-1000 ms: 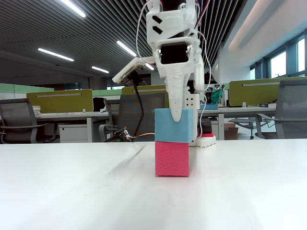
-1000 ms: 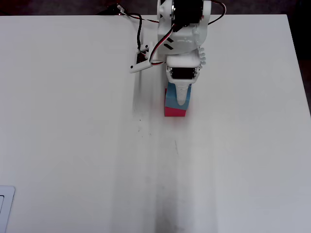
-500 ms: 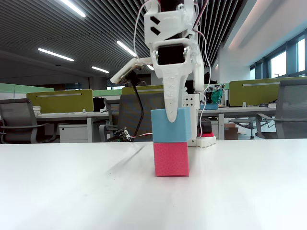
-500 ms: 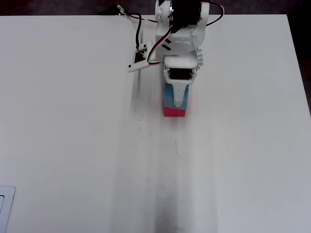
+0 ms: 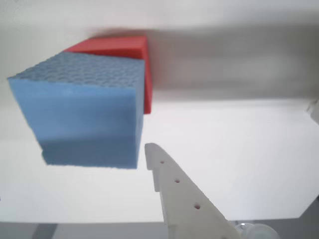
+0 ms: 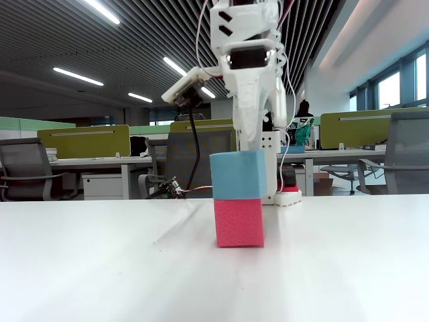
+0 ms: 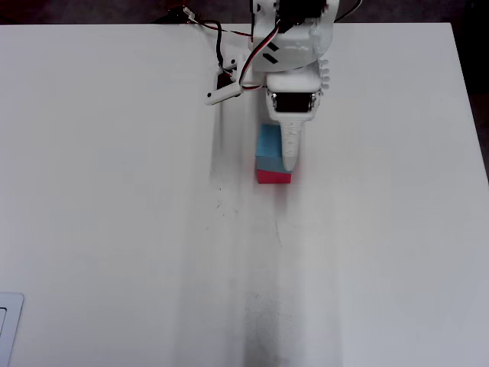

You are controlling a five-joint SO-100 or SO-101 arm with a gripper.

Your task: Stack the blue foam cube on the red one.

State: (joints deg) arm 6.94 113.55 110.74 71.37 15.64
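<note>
- We see a plain white table [image 6: 100,268], matte, with faint grey scuff streaks down its middle in the overhead view.
- Behind it in the fixed view is an open office: desks with green dividers [image 6: 84,141], grey chairs [image 6: 27,176], strip lights on a slatted dark ceiling, windows at right.
- The red cube [image 6: 238,222] sits flat on the table. The blue cube [image 6: 237,174] rests on top of it, edges nearly flush in the fixed view.
- In the overhead view the blue cube [image 7: 269,147] covers most of the red cube [image 7: 273,177], leaving a red strip along the near edge.
- In the wrist view the blue cube [image 5: 87,117] fills the left side, with the red cube [image 5: 119,50] behind and below it.
- The gripper [image 6: 249,144] hangs over the stack, its white finger [image 6: 248,114] pointing down to the blue cube's top edge.
- In the wrist view one finger [image 5: 184,199] stands just beside the blue cube's lower right corner, a thin gap between them.
- We cannot tell how far the jaws stand apart; the second finger is not seen. Nothing appears held.
</note>
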